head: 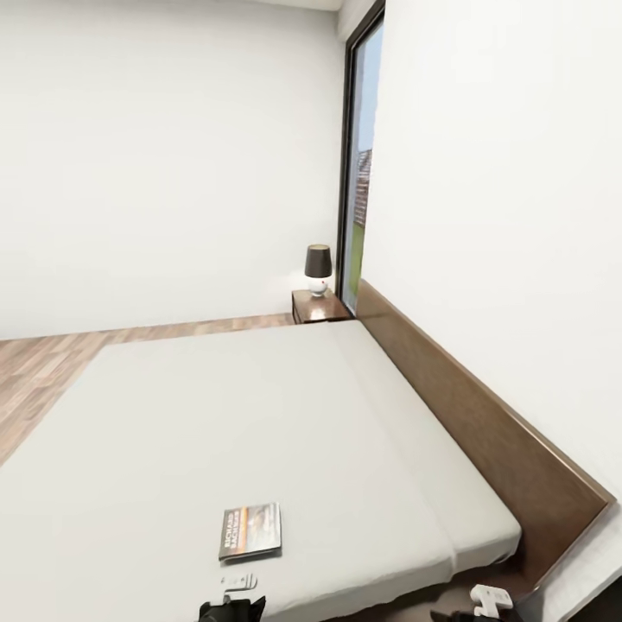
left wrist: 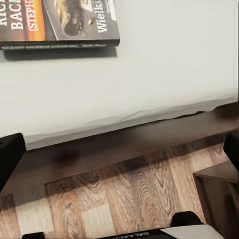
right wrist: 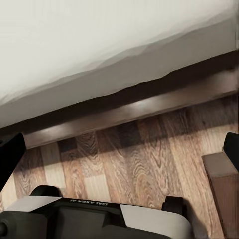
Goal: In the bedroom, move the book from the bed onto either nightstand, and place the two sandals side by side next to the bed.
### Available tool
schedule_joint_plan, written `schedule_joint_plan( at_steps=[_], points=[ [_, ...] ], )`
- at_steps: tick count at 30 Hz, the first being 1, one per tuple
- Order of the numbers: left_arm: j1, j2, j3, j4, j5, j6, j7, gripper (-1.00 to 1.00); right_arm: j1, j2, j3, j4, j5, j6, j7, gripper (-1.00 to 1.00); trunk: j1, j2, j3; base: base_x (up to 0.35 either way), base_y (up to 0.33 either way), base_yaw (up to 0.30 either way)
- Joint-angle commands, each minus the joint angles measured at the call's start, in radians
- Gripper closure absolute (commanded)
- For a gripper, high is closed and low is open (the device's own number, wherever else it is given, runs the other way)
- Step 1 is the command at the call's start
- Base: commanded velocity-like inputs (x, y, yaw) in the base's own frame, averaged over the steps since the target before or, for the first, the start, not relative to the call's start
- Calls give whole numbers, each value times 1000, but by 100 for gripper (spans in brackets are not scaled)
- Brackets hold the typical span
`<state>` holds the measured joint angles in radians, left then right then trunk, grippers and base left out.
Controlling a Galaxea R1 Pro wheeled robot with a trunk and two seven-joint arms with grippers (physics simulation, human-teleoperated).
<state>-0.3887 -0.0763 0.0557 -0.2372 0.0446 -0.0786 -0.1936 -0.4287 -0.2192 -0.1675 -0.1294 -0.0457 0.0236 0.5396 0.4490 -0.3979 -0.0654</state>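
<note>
The book lies flat near the front edge of the bed, its dark cover with an orange band facing up. In the left wrist view the book rests on the off-white mattress, beyond my left gripper. That gripper is open with nothing between its fingers, and it hangs over the floor beside the bed frame. My right gripper is also open and empty, over the floor by the frame. A nightstand stands at the far side of the bed under the window. The sandals are out of view.
A lamp with a dark shade sits on the far nightstand. The wooden headboard runs along the right wall. A dark wooden cabinet corner stands on the plank floor close to my arms.
</note>
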Motion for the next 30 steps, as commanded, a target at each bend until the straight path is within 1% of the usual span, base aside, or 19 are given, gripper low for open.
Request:
schedule_joint_plan(
  at_steps=[1,6,9,22,25,30],
  points=[
    [-1,0,6,1,5,-1,-6,-100,-1,0,-3,1,-4,2,4,-100,1,-2,-2,191,-108,4],
    [-1,0,6,1,5,-1,-6,-100,-1,0,-3,1,-4,2,4,-100,1,-2,-2,66,-37,4],
    [-1,0,6,1,5,-1,-6,-100,-1,0,-3,1,-4,2,5,-100,1,-2,-2,11,-6,109],
    [-1,0,6,1,5,-1,-6,-100,-1,0,-3,1,-5,2,7,-100,1,-2,-5,1,-1,245],
    [-1,0,6,1,5,-1,-6,-100,-1,0,-3,1,-5,2,8,-100,1,-2,-5,39,-2,57],
    [-1,0,6,1,5,-1,-6,-100,-1,0,-3,1,-5,2,8,-100,1,-2,-5,218,-68,14]
  ],
)
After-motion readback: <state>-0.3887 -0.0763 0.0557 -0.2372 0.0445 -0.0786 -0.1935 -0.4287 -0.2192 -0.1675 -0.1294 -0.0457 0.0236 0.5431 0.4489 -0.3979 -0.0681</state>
